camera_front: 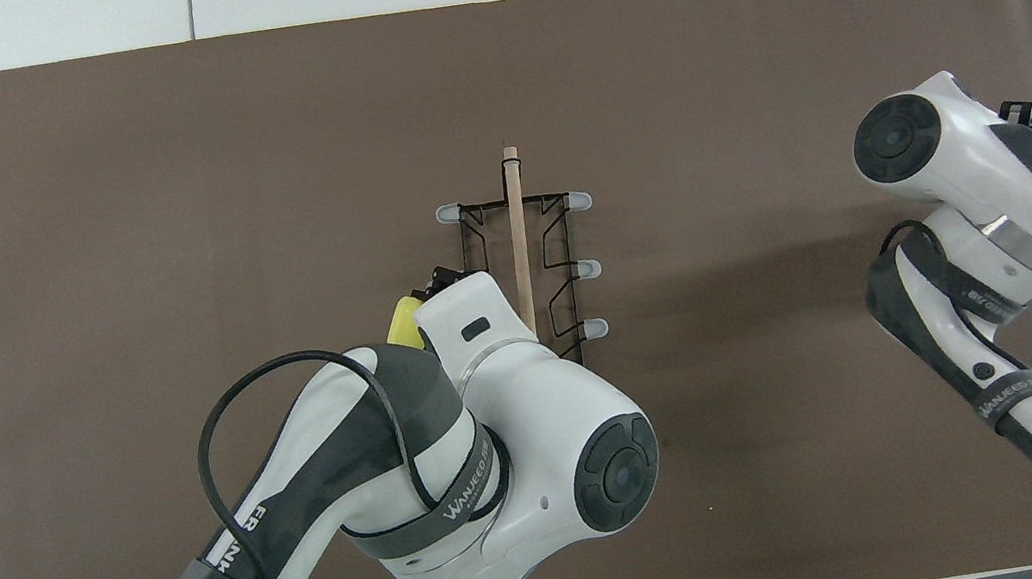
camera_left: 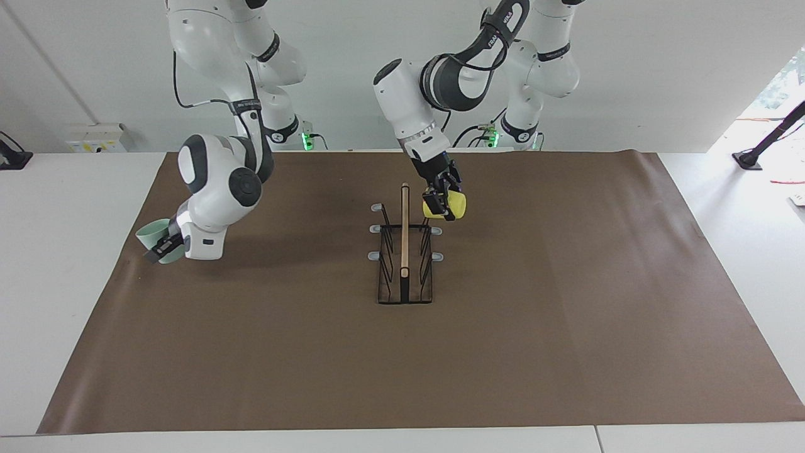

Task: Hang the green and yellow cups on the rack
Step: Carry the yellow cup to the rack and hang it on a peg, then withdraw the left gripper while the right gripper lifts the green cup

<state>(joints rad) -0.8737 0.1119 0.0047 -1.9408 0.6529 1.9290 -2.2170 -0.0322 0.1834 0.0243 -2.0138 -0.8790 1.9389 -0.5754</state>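
Both cups gripped; neither on the rack [camera_left: 404,251].
Left gripper [camera_left: 442,204] fingers are pinching the yellow cup [camera_left: 454,205] just beside the rack's prongs; right gripper [camera_left: 165,246] fingers are clamping the green cup [camera_left: 153,234], well apart from the rack, above the desk [camera_left: 566,283] mat's edge.

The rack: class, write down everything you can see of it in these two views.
The rack is a small black wire stand with a flat open base on the brown mat, about mid-table. A light wooden bar runs level along the top at its centre. Six grey-tipped prongs angle outward, three per side. No cup hangs on it yet. The left gripper holds the yellow cup beside the prongs toward the left arm's end of the table; whether cup and prong touch cannot be told.
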